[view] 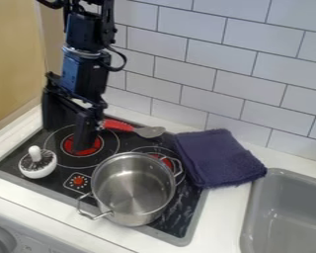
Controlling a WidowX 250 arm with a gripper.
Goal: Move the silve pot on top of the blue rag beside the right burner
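A: What's the backdrop?
B: Glossy white wall tiles [187, 84] with thin dark grout, behind a smooth white tabletop [223, 212]. A tan panel [14, 54] stands on the left.

A: And the end effector [69, 138]?
B: Its black fingers are apart, above the left burner [81, 159], between ten and eleven o'clock from the silver pot [132, 188].

A: Where does that pot sit?
B: On the black glassy cooktop [195, 197], partly over the right burner [166, 161]. It's round, shiny metal, with loop handles at two and eight o'clock. At its twelve o'clock lies a spoon [149, 132], grey at the head, red at the handle.

A: Further out?
B: At the pot's two o'clock, the blue rag [220, 157], folded, fuzzy, ragged along its lower edge. Between nine and ten, a rounded white toy mushroom, cap down, with its stem sticking up from its speckled underside. Between three and four, a smooth grey sink [258, 212].

A: Anything hard to see?
B: The pot hides part of the right burner. The arm is cut off at the top, the sink at the right and bottom. I can't tell whether pot handle and rag touch.
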